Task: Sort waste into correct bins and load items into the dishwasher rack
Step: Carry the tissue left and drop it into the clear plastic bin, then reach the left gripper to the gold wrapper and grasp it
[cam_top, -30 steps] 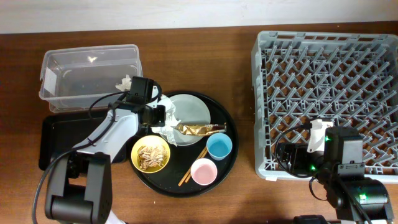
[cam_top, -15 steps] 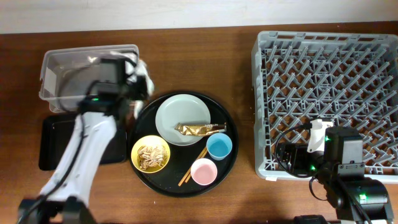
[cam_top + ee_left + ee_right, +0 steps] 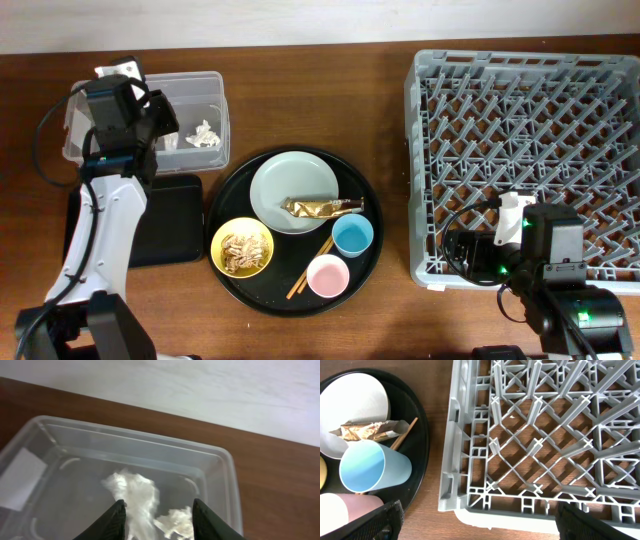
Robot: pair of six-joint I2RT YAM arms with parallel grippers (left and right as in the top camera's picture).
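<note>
White tissue (image 3: 135, 497) in clear tub (image 3: 150, 438) | left gripper (image 3: 158, 505) released above | right gripper (image 3: 480, 516) spread, empty

Your left arm (image 3: 105, 215): white tubular link, black joint housings, black cable (image 3: 45, 140) looped alongside, white cap (image 3: 118, 70) on top. Your left gripper (image 3: 158, 502): matte black fingers (image 3: 115, 521), tapered tips. Your right arm (image 3: 552, 245): boxy black housing, white bracket (image 3: 514, 212), green indicator light (image 3: 500, 272), black wiring. Your right gripper (image 3: 480, 515): black textured fingers (image 3: 382, 521).
</note>
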